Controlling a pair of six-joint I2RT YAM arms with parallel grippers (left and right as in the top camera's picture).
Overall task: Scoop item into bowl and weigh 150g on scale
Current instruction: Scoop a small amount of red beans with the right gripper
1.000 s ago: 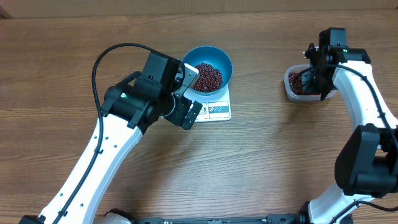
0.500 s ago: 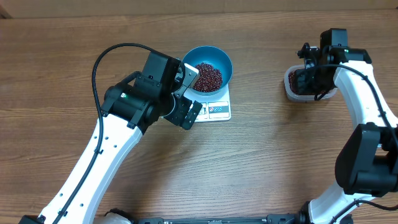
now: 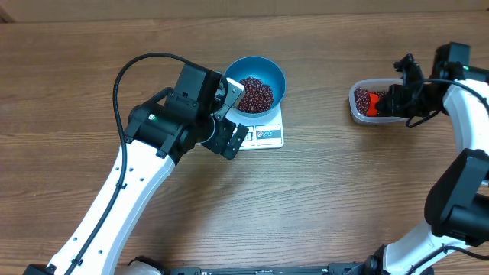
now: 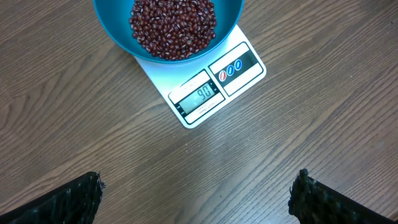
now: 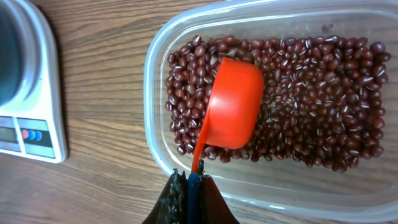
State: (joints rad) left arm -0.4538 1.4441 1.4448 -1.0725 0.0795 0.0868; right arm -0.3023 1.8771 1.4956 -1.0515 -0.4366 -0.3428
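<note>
Meanwhile the scale (image 3: 263,134) turns its display edge toward the robot; right gripper (image 5: 189,180) clenches the scoop (image 5: 236,102) handle, left gripper (image 4: 196,190) gapes.

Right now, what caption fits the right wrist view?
The right gripper holds the orange scoop, cup among beans in the clear tub; scale at left.

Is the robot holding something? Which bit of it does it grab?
The right pincer grips the orange-red scoop by the end of its handle. The left pincer is open and holds nothing.
</note>
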